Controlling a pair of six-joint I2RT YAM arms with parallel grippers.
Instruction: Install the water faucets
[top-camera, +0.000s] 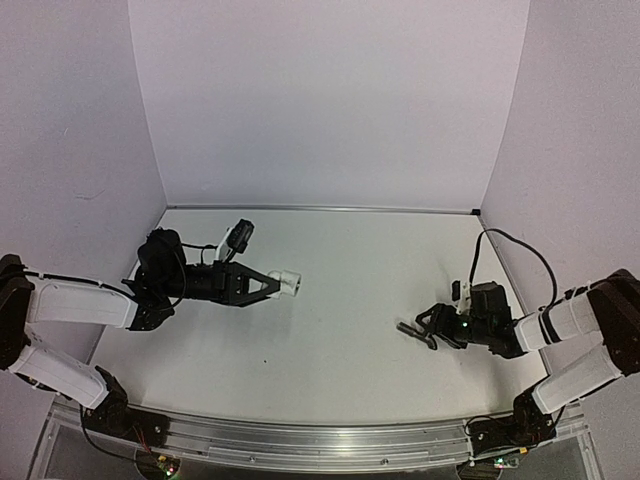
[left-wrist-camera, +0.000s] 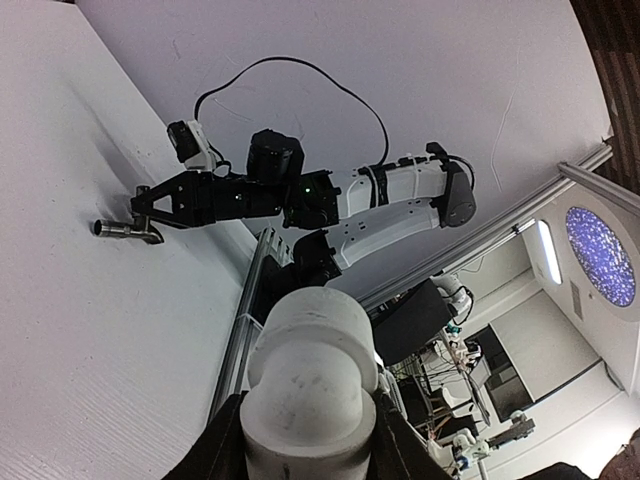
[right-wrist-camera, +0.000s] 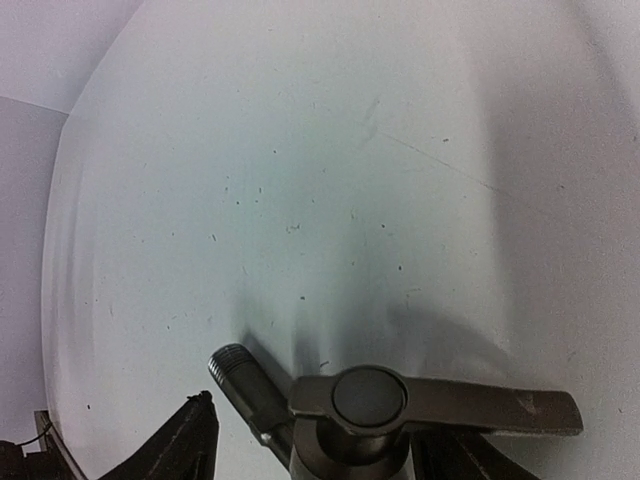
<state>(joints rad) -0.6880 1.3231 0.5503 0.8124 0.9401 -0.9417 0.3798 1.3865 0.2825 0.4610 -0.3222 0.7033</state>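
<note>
A white plastic pipe fitting (top-camera: 286, 283) is held in my left gripper (top-camera: 275, 284), raised over the left half of the table. In the left wrist view the fitting (left-wrist-camera: 315, 385) fills the space between the dark fingers (left-wrist-camera: 215, 450). The dark grey faucet (top-camera: 409, 328) sits between my right gripper's open fingers, on the table at the right. In the right wrist view its lever handle (right-wrist-camera: 470, 402) lies crosswise and its threaded stem (right-wrist-camera: 240, 375) points up-left, with the fingers (right-wrist-camera: 190, 440) close on either side. The faucet also shows in the left wrist view (left-wrist-camera: 122, 229).
The white table (top-camera: 330, 250) is walled by pale panels at the back and both sides. An aluminium rail (top-camera: 320, 440) runs along the near edge. A black cable (top-camera: 520, 245) loops above the right arm.
</note>
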